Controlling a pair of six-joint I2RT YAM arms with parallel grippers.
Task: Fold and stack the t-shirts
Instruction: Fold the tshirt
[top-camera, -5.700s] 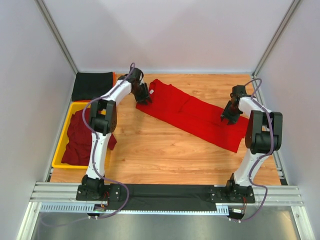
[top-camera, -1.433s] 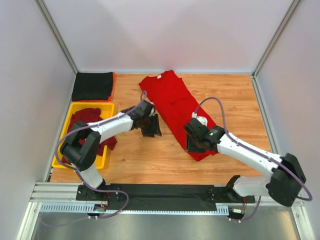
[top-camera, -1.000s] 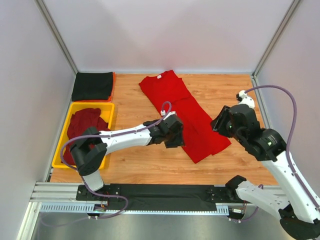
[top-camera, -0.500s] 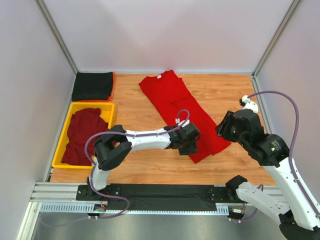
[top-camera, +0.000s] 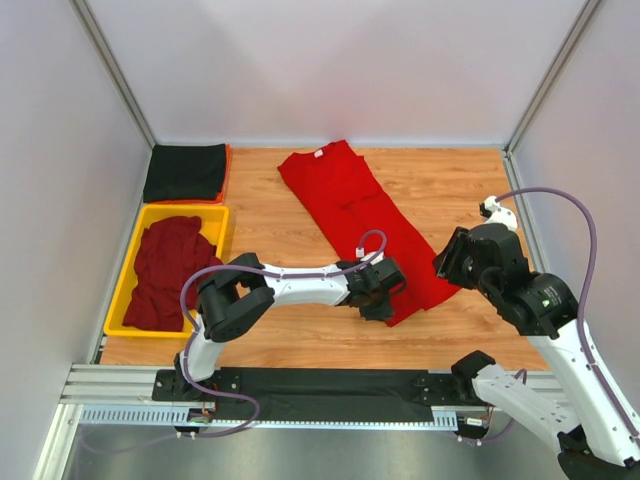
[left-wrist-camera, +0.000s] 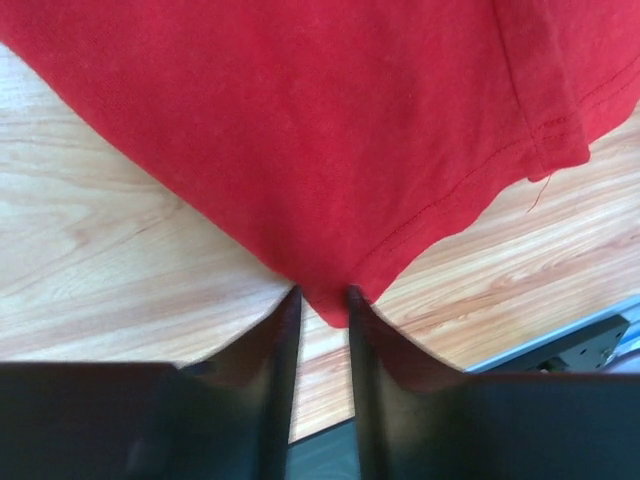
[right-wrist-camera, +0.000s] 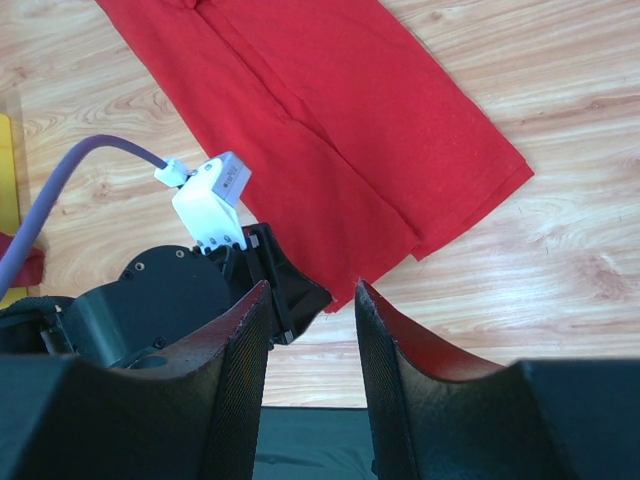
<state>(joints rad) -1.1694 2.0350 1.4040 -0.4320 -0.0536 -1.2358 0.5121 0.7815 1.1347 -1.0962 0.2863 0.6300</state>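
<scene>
A bright red t-shirt (top-camera: 350, 205), folded lengthwise, lies diagonally on the wood table, its white neck label at the far end. It also shows in the left wrist view (left-wrist-camera: 300, 130) and the right wrist view (right-wrist-camera: 330, 130). My left gripper (top-camera: 388, 303) is low at the shirt's near corner. In the left wrist view (left-wrist-camera: 323, 296) its jaws stand narrowly together with the corner's tip between them. My right gripper (top-camera: 450, 262) hangs above the shirt's right edge, open and empty (right-wrist-camera: 312, 290). Dark maroon t-shirts (top-camera: 165, 270) lie crumpled in the tray. A folded black t-shirt (top-camera: 185, 172) sits at the far left.
A yellow plastic tray (top-camera: 128, 270) stands along the left wall. The left arm (top-camera: 300, 285) stretches low across the table's near middle, its wrist visible in the right wrist view (right-wrist-camera: 150, 300). White walls enclose the table. A black strip (top-camera: 340, 385) runs along the near edge.
My left gripper has slid along the shirt's left edge down to its near corner. My right arm has lifted away from the shirt.
</scene>
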